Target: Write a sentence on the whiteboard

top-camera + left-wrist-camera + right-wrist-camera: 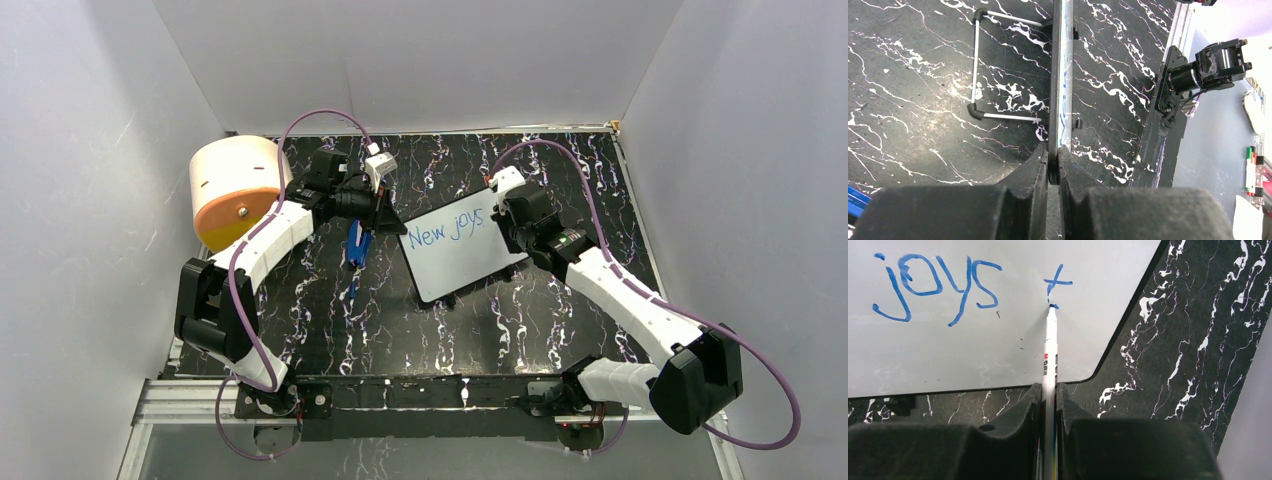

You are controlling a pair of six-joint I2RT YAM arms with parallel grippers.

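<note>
Enclosing blk white-veined tabletop point(330, 320) w/ whiteboard point(465, 262): plain white walls point(420, 60)

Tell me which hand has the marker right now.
The right hand, shut on the white marker, tip at the blue t; the left hand only pinches the whiteboard.

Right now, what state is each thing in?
Black-framed white rectangular whiteboard: partly written, edge clamped.
Blue handwritten sentence: unfinished, reads "New joys t".
White-barrelled marker: uncapped, tip on board.
Left tool: shut on whiteboard.
Right tool: shut on marker.
</note>
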